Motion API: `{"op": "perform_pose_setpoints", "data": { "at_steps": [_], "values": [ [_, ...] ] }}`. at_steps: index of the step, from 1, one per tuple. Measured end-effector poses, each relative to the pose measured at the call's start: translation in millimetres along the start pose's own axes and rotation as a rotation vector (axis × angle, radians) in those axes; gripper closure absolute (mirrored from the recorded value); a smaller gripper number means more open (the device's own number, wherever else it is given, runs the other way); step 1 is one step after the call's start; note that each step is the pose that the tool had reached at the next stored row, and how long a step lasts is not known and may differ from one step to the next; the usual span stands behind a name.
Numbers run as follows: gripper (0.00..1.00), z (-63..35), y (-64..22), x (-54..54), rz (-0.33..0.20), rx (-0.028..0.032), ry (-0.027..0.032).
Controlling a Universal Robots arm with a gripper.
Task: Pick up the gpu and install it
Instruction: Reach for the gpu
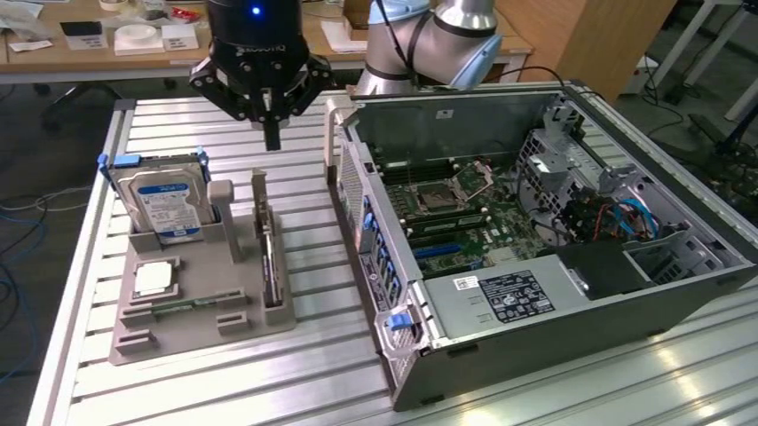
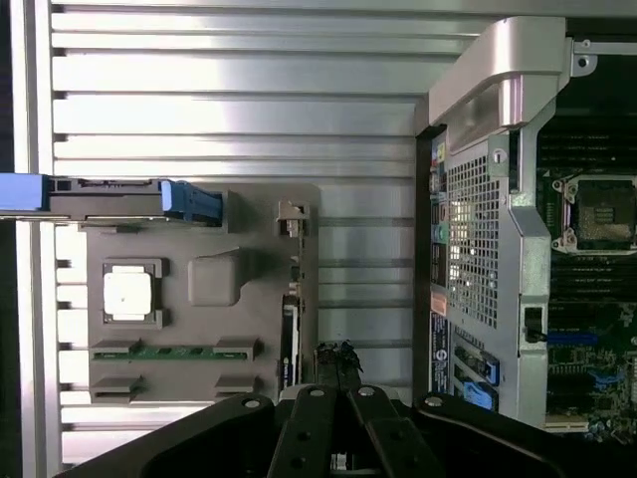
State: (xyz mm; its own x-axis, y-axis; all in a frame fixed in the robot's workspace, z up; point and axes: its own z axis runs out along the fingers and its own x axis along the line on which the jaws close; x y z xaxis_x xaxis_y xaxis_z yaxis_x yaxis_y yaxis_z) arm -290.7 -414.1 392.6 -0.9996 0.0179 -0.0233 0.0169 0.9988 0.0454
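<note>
The gpu (image 1: 269, 253) stands on its long edge in a slot of the grey holder (image 1: 225, 306), a thin dark card seen edge-on in the wrist view (image 2: 290, 334). My gripper (image 1: 272, 139) hangs above the table, behind the holder's far end and left of the open computer case (image 1: 533, 231) in the exterior view. Its fingers meet at the tip with nothing between them, well above the card. In the wrist view the gripper's fingertips (image 2: 338, 357) sit just beside the card's near end.
The holder also carries a silver hard drive (image 1: 166, 200) with a blue-white label, a square silver chip (image 1: 154, 280) and a green memory stick (image 2: 164, 351). The case's side wall (image 1: 355, 195) rises close to the holder. The slatted metal table (image 1: 237, 382) stretches in front.
</note>
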Motion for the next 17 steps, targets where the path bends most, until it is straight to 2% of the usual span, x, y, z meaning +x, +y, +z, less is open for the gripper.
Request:
{"op": "perform_pose_setpoints", "data": {
  "at_steps": [12,17],
  "values": [
    [0.89,-0.6,-1.8,26.5,-0.012,-0.0002,0.0006],
    [0.89,-0.7,-2.1,30.5,-0.015,-0.0004,0.0007]
  ]
}}
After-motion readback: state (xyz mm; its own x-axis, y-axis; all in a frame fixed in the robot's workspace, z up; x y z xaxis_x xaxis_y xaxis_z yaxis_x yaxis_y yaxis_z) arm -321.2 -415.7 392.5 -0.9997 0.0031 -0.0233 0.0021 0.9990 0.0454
